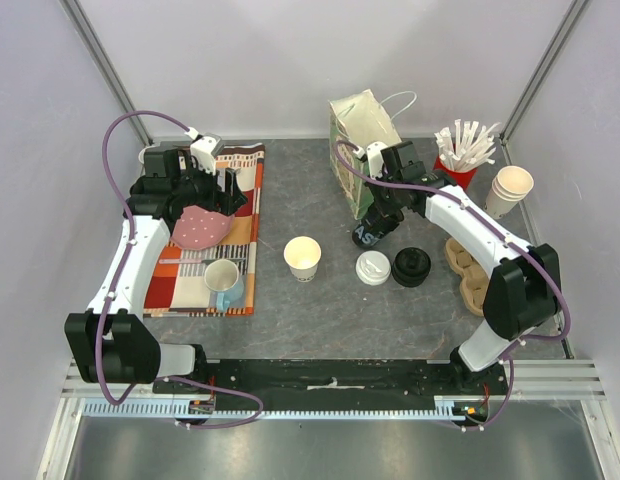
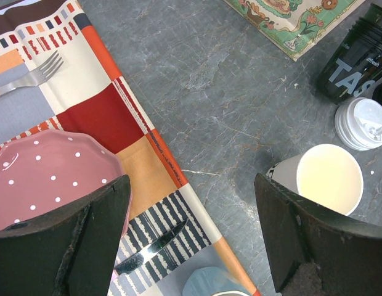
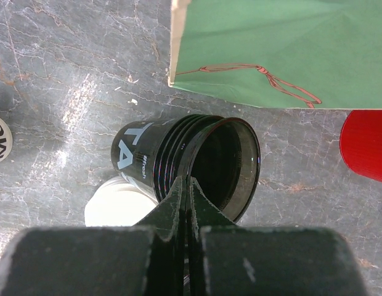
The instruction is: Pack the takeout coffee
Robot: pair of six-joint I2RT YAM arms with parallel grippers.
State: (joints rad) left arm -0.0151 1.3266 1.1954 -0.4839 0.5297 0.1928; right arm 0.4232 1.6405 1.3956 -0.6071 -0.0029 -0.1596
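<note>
A stack of black disposable cups [image 3: 148, 160], rim clamped between the right fingers [image 3: 169, 216], green-sided paper bag [image 3: 283, 49] just beyond them; left fingers [image 2: 68, 246] apart, open pale paper cup [image 2: 329, 179] ahead to their right.

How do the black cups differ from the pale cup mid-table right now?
The black cups are dark with white lettering; the pale cup is cream-white. The black stack is tilted, its rim pinched by the right hand; the pale cup stands upright, untouched. Both are lidless.
</note>
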